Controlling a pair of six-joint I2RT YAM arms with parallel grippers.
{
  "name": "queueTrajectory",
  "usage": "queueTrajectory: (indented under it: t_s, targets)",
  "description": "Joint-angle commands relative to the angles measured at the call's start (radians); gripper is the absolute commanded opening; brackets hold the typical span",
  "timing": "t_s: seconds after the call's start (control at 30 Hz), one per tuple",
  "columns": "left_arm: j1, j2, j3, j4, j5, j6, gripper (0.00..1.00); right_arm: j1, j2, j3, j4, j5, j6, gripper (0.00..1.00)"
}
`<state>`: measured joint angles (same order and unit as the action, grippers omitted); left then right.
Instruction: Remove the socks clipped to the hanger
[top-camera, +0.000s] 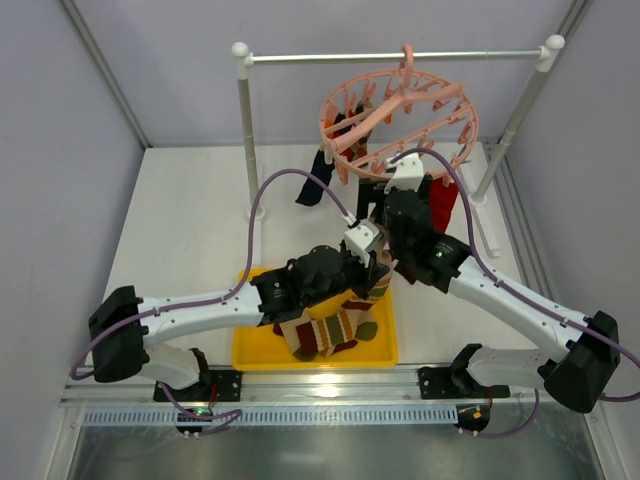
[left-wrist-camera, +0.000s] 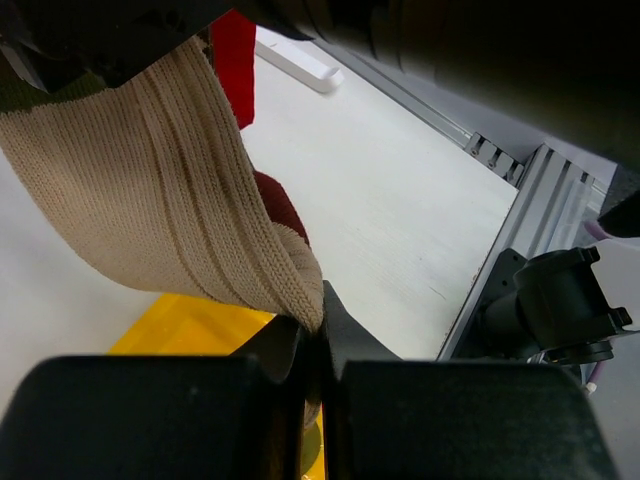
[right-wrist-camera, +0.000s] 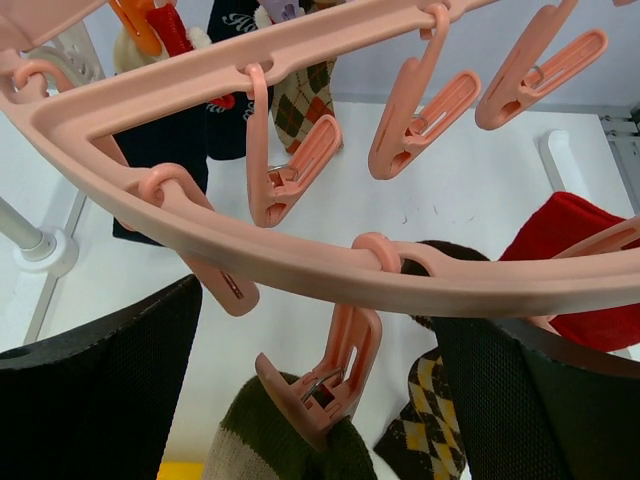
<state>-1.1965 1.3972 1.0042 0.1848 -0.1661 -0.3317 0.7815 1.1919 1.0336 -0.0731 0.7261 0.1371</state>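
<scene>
While L gripper (left-wrist-camera: 318, 335) pinches tan sock (left-wrist-camera: 170, 180), R gripper (right-wrist-camera: 320, 395) reaches up, jaws wide, at hanger (right-wrist-camera: 250, 250).

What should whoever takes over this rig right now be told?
Left gripper: shut on the tan band of a striped sock, above the yellow tray.
Right gripper: open, one finger on each side of a pink clip pinching a green sock cuff.
The hanger hangs on the rail, with a navy sock, argyle sock and red sock on it.
Done: some striped socks lie in the tray.
Left: free the gripped sock, then unclip the others.
</scene>
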Motion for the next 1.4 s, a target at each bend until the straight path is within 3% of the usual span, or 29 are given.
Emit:
queueTrajectory:
  t_s: [0.0, 0.03, 0.07, 0.13, 0.2, 0.27, 0.3, 0.37, 0.67, 0.7, 0.73, 0.77, 0.83, 0.93, 1.13, 1.37]
  targets:
    - [0.002, -0.02, 0.03, 0.042, 0.016, 0.019, 0.0, -0.004, -0.026, 0.003, 0.061, -0.004, -0.01, 0.95]
    - [0.002, -0.02, 0.03, 0.042, 0.017, 0.019, 0.0, -0.005, -0.026, 0.005, 0.064, -0.004, -0.014, 0.93]
    - [0.002, -0.018, 0.03, 0.042, 0.014, 0.019, 0.0, -0.004, -0.026, 0.003, 0.065, -0.004, -0.019, 0.81]
    - [0.002, -0.018, 0.03, 0.042, 0.013, 0.022, 0.0, -0.007, -0.031, -0.004, 0.068, -0.001, -0.022, 0.72]
    - [0.002, -0.015, 0.031, 0.039, 0.01, 0.023, 0.0, -0.007, -0.046, -0.01, 0.068, -0.005, -0.028, 0.55]
    - [0.002, -0.009, 0.033, 0.038, 0.0, 0.028, 0.0, -0.005, -0.063, -0.017, 0.098, -0.007, -0.039, 0.23]
    - [0.002, -0.006, 0.033, 0.036, -0.003, 0.029, 0.0, -0.005, -0.069, -0.018, 0.098, -0.001, -0.04, 0.13]
    - [0.002, 0.0, 0.036, 0.033, -0.012, 0.029, 0.0, -0.005, -0.081, -0.026, 0.104, 0.004, -0.051, 0.04]
    - [0.002, 0.034, 0.039, 0.016, -0.052, 0.034, 0.0, -0.005, -0.112, -0.014, 0.093, -0.007, -0.08, 0.07]
    - [0.002, 0.033, 0.033, 0.022, -0.055, 0.033, 0.0, -0.005, -0.114, -0.009, 0.093, -0.017, -0.08, 0.14]
    - [0.002, 0.033, 0.027, 0.025, -0.055, 0.033, 0.0, -0.005, -0.114, -0.006, 0.091, -0.022, -0.082, 0.48]
    - [0.003, 0.033, 0.028, 0.027, -0.05, 0.036, 0.0, -0.005, -0.112, -0.003, 0.088, -0.028, -0.085, 0.61]
    - [0.002, 0.031, 0.028, 0.024, -0.046, 0.037, 0.0, -0.005, -0.112, 0.002, 0.084, -0.046, -0.093, 0.75]
    - [0.003, 0.023, 0.028, 0.018, -0.049, 0.04, 0.0, -0.005, -0.115, -0.001, 0.084, -0.073, -0.103, 0.8]
    - [0.003, 0.01, 0.031, -0.019, -0.065, 0.045, 0.0, -0.017, -0.15, -0.021, 0.104, -0.108, -0.133, 0.82]
    - [0.008, -0.023, 0.025, -0.062, -0.087, 0.037, 0.0, -0.096, -0.186, -0.029, 0.079, -0.264, -0.131, 0.82]
